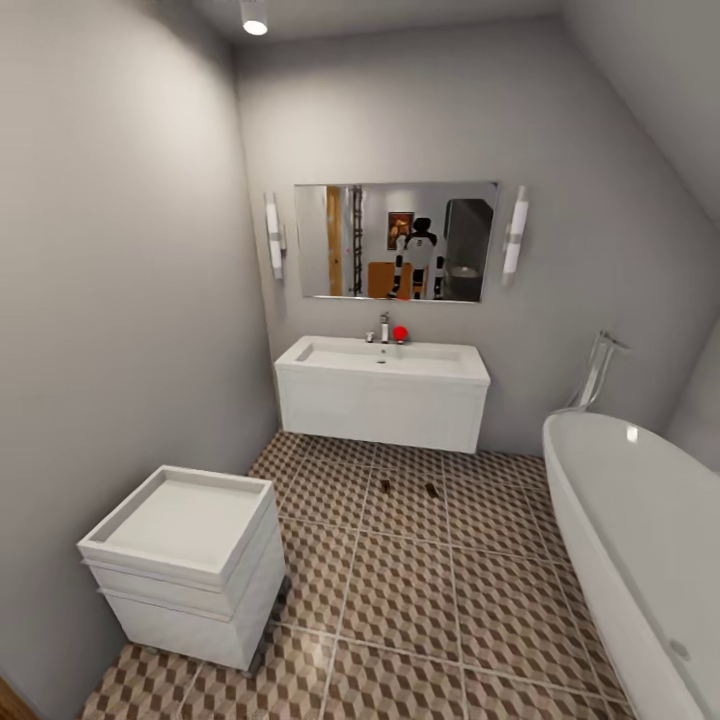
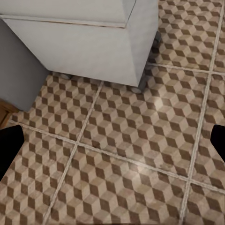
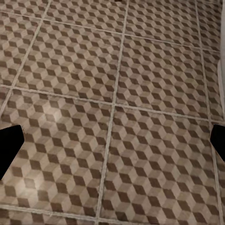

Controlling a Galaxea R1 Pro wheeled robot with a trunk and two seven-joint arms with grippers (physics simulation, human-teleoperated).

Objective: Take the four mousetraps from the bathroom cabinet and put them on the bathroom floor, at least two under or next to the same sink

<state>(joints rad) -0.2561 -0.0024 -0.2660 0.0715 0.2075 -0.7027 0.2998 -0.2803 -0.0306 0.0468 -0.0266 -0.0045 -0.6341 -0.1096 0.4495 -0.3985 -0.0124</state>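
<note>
Two small dark mousetraps [image 1: 385,486] [image 1: 431,490] lie on the cube-patterned bathroom floor [image 1: 400,590], just in front of the white wall-hung sink [image 1: 380,385]. They lie side by side, a short gap apart. My left gripper [image 2: 112,147] hangs open over bare tiles close to the white cube unit, its dark fingertips [image 2: 9,150] at the frame edges. Open too, my right gripper [image 3: 112,145] hovers above bare floor [image 3: 117,93] with nothing between its fingers. The cabinet is in view.
A white cube unit with a tray top [image 1: 190,560] stands on small wheels at the left wall. A white bathtub [image 1: 640,540] runs along the right side. A mirror [image 1: 395,240] hangs above the sink, and a red object [image 1: 400,333] sits by the faucet.
</note>
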